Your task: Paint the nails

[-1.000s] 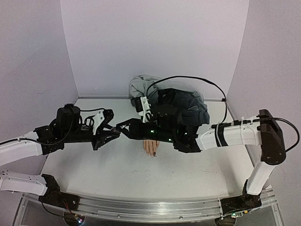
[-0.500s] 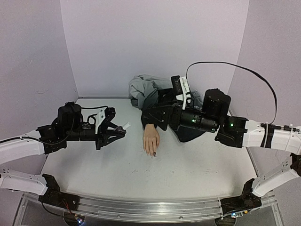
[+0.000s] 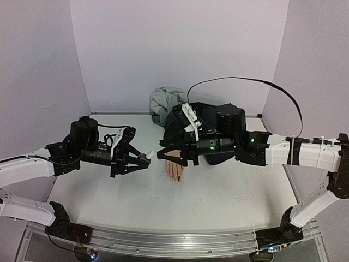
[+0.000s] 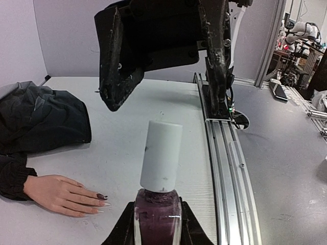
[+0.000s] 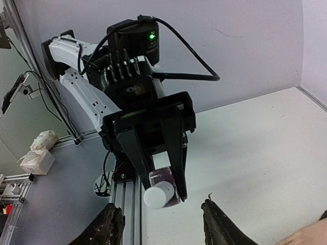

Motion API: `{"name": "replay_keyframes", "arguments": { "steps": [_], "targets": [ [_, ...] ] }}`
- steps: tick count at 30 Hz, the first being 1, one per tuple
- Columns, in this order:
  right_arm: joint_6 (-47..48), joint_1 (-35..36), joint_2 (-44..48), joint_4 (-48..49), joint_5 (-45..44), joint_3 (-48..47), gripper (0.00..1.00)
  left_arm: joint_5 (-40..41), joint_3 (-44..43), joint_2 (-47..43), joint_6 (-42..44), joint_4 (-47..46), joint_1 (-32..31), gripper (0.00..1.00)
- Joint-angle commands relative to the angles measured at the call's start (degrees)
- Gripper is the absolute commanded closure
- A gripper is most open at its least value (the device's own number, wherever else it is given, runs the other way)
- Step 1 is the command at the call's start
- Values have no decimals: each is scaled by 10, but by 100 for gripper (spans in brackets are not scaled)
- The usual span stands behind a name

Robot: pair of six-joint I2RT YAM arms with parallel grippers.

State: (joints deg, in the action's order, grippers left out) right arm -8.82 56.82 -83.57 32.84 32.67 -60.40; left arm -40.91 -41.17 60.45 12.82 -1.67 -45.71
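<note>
My left gripper (image 3: 140,159) is shut on a small bottle of dark purple polish (image 4: 157,217), gripped by its glass body with its white cap (image 4: 161,155) pointing toward the right arm. My right gripper (image 3: 162,154) hangs just in front of that cap, its jaws apart with nothing between them. In the right wrist view its fingertips (image 5: 110,227) flank the capped bottle (image 5: 164,185) from a short distance. The pale mannequin hand (image 4: 56,194) lies flat on the table, partly under the right gripper in the top view. One of the nails (image 4: 101,196) is dark; the ones beside it look pale.
A heap of grey and black clothing (image 3: 188,109) lies at the back, its sleeve running to the mannequin wrist. An aluminium rail (image 3: 163,241) runs along the near edge. Lilac walls close in the table on three sides.
The right arm pulled away to the right half a second ago and has swung back to the bottle's cap, jaws apart. The left gripper has shifted slightly right, still holding the bottle.
</note>
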Motion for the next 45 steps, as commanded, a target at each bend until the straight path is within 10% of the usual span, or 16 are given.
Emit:
{"name": "replay_keyframes", "arguments": {
  "steps": [1,28,35,45],
  "targets": [
    [28,0,-22,27,74,-48,47,-33,-32,5,-14,-35,-1,100],
    [0,2,-100,59,120,-79,100,-9,-33,-4,-14,-35,-3,100],
    [-60,13,-132,95,62,-74,100,177,-29,-35,-38,-43,-3,100],
    [-413,101,-321,269,-149,-159,100,401,10,-76,-29,-87,-3,100]
  ]
}}
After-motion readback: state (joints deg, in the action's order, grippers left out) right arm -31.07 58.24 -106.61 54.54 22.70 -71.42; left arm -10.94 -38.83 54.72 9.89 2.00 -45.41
